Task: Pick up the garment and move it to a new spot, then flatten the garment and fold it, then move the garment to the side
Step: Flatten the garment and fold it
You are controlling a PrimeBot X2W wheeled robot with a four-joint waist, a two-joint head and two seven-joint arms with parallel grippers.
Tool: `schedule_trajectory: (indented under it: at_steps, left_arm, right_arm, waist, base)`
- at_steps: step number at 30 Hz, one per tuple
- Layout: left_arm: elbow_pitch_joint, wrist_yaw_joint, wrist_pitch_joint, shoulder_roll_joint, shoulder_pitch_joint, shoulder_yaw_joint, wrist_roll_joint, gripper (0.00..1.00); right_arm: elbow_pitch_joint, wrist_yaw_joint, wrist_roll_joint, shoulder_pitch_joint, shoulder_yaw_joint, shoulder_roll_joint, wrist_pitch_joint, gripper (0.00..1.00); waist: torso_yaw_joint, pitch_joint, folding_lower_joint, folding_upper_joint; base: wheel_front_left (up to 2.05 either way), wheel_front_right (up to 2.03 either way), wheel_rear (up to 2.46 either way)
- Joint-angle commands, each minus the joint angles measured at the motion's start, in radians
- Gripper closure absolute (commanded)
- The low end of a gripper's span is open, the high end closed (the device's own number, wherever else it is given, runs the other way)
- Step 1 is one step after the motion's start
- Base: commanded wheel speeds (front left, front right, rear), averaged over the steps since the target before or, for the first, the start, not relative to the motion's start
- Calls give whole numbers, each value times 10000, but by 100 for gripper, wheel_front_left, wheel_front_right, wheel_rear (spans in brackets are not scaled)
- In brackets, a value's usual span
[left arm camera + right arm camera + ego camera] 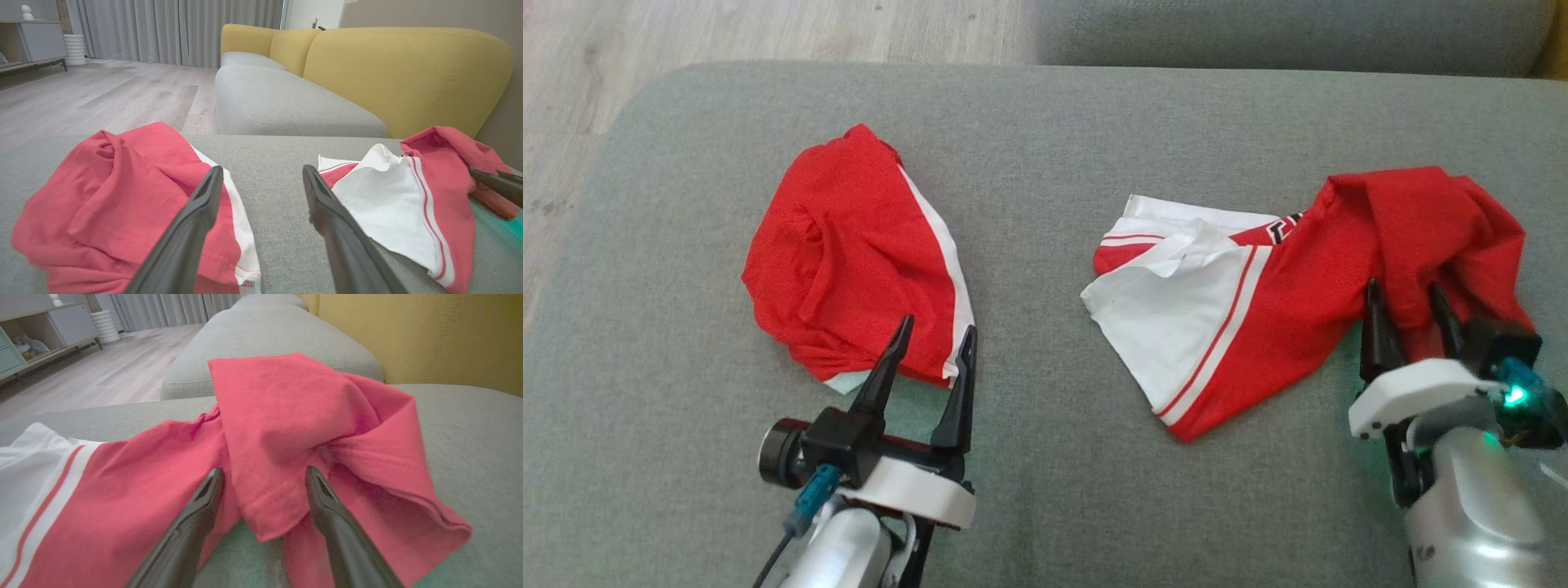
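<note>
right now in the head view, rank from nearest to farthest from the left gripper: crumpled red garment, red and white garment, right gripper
1. crumpled red garment, left side, at the fingertips of the left gripper.
2. red and white garment, to its right.
3. right gripper, far right, at that garment's red end.

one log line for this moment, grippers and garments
phase: pre-grasp | left gripper: open, at near edge of left garment | right gripper: open, astride fold of right garment | held: nothing
</note>
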Motion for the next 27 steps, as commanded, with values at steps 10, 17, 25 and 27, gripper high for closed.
schedule_trajectory:
  at_steps: [10, 17, 25, 27]
  left_arm:
    - [-74, -178, -95, -151, -278, 782, 290, 0]
    - [9, -297, -95, -305, 44, 1109, 325, 0]
    - [18, -373, -95, -533, 349, 1334, 433, 0]
    - [28, -401, -95, -571, 315, 1337, 462, 0]
  right_arm:
    - [31, -7, -268, -697, 93, -52, -120, 100]
    - [-1148, -7, -445, 689, 85, -52, -115, 100]
    - [-3933, -7, -1406, 2948, -796, -52, 1417, 100]
    - [-4398, -7, -1498, 3198, -1031, -52, 1760, 70]
  waist:
    - [-313, -221, -1, 0]
    - [-1105, -955, -1, 0]
    - [-1909, -1554, -1, 0]
    - [-1940, -1562, -1, 0]
  base:
    - [0, 0, 0]
    - [0, 0, 0]
    - [0, 0, 0]
    - [0, 0, 0]
